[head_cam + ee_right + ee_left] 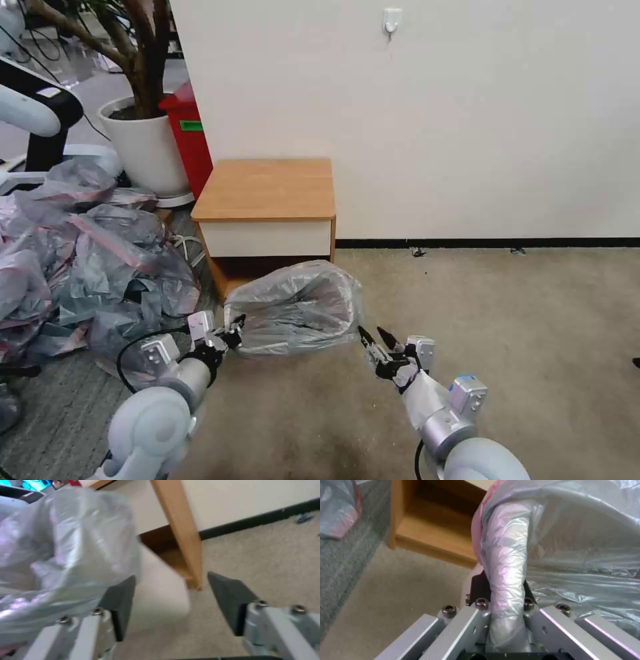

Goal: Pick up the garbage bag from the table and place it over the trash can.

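Two grippers sit low in front of the table (267, 190), one at each side of the bagged trash can (163, 590). The left gripper (230, 333) is clamped on the garbage bag (297, 310): in the left wrist view a rolled, pink-tinged fold of the bag's rim (506, 580) runs down between the closed black fingers (479, 590), apparently with the can's edge inside it. The right gripper (379, 340) stands just right of the bag with its two dark fingers (120, 605) spread wide and nothing between them; the nearer finger is touching or almost touching the plastic, and I cannot tell which.

The bag already looks draped over the can, its body puffed up and crinkled, so the step in hand seems to be seating the rim on the right side. Doing it well would mean keeping the left grip steady as an anchor, bringing the open right fingers onto the loose film at the rim rather than the billowed body, and pulling down and outward gently, since thin plastic like this tears or slips off easily.

From the grippers outward: the bag and can stand on the carpet between them, just near of the table's lower shelf. A heap of similar bags (80, 253) lies well off to the left, beside a red bin (190, 133).
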Controlling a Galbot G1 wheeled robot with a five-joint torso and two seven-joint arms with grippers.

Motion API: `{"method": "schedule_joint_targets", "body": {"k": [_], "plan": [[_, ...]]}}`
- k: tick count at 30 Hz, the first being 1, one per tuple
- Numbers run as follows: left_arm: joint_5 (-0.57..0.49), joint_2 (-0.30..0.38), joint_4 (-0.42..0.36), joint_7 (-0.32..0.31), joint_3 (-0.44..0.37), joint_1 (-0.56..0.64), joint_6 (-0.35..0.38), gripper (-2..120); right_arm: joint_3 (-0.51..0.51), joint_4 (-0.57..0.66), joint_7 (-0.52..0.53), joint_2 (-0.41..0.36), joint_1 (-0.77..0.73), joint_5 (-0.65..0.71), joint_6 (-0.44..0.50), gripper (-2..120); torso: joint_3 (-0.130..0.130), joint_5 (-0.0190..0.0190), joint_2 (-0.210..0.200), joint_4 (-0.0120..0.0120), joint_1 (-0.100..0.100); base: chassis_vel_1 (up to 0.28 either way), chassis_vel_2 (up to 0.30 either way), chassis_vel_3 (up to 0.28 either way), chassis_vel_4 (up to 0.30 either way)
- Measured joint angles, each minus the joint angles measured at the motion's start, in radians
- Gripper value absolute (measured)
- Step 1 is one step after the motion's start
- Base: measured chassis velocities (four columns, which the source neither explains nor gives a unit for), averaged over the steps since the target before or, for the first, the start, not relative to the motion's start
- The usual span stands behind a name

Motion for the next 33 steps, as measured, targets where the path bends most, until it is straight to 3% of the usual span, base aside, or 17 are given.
{"method": "schedule_joint_targets", "body": {"k": [2, 4, 8, 11, 12, 15, 16, 17, 19, 20, 23, 33], "plan": [[-0.002, 0.011, 0.005, 0.011, -0.008, -0.001, 0.000, 3, 0.012, -0.013, -0.022, -0.008, 0.000, -0.001, 0.021, 67, 0.000, 0.0000, 0.000, 0.0000, 0.000, 0.000, 0.000, 0.000, 0.000], [-0.003, 0.035, 0.018, 0.038, -0.022, -0.001, -0.001, 3, 0.035, -0.050, -0.108, -0.031, 0.005, 0.005, 0.093, 78, 0.000, 0.0001, 0.000, 0.0000, 0.000, 0.000, 0.000, 0.000, 0.000], [-0.005, 0.048, 0.030, 0.064, -0.032, -0.001, -0.003, 3, 0.052, -0.073, -0.216, -0.049, 0.013, 0.062, 0.152, 88, 0.000, 0.0000, 0.000, 0.0001, 0.000, 0.000, 0.000, 0.000, 0.000], [-0.010, 0.062, 0.052, 0.106, -0.043, -0.005, -0.007, 3, 0.077, -0.110, -0.375, -0.081, 0.036, 0.232, 0.174, 101, 0.000, 0.0001, 0.000, 0.0000, 0.000, 0.000, 0.000, 0.000, 0.000], [-0.010, 0.062, 0.052, 0.106, -0.043, -0.005, -0.007, 3, 0.077, -0.110, -0.375, -0.081, 0.036, 0.232, 0.174, 101, 0.000, 0.0001, 0.000, 0.0000, 0.000, 0.000, 0.000, 0.000, 0.000], [-0.008, 0.082, 0.080, 0.220, -0.064, 0.001, -0.034, 3, 0.082, -0.165, -0.547, -0.125, 0.085, 0.390, 0.152, 110, 0.000, 0.0000, 0.000, 0.0000, 0.000, 0.000, 0.000, 0.000, 0.000], [-0.003, 0.089, 0.091, 0.275, -0.072, 0.009, -0.050, 3, 0.078, -0.201, -0.610, -0.138, 0.111, 0.420, 0.148, 111, 0.000, 0.0000, 0.000, 0.0000, 0.000, 0.000, 0.000, 0.000, 0.000], [-0.003, 0.089, 0.091, 0.275, -0.072, 0.009, -0.050, 3, 0.078, -0.201, -0.610, -0.138, 0.111, 0.420, 0.148, 111, 0.000, 0.0000, 0.000, 0.0000, 0.000, 0.000, 0.000, 0.000, 0.000], [0.017, 0.104, 0.108, 0.386, -0.088, 0.025, -0.085, 3, 0.069, -0.258, -0.715, -0.160, 0.157, 0.464, 0.129, 114, 0.000, 0.0001, 0.000, 0.0001, 0.000, 0.000, 0.000, 0.000, 0.000], [0.017, 0.104, 0.108, 0.386, -0.088, 0.025, -0.085, 3, 0.069, -0.258, -0.715, -0.160, 0.157, 0.464, 0.129, 114, 0.000, 0.0001, 0.000, 0.0001, 0.000, 0.000, 0.000, 0.000, 0.000], [0.038, 0.116, 0.122, 0.469, -0.104, 0.043, -0.119, 3, 0.051, -0.302, -0.786, -0.171, 0.205, 0.501, 0.087, 114, 0.000, 0.0001, 0.000, 0.0000, 0.000, 0.000, 0.000, 0.000, 0.000], [0.081, 0.123, 0.129, 0.501, -0.114, 0.061, -0.149, 3, 0.021, -0.341, -0.874, -0.170, 0.245, 0.492, 0.048, 106, 0.000, 0.0000, 0.000, 0.0001, 0.000, 0.000, 0.000, 0.000, 0.000]]}}
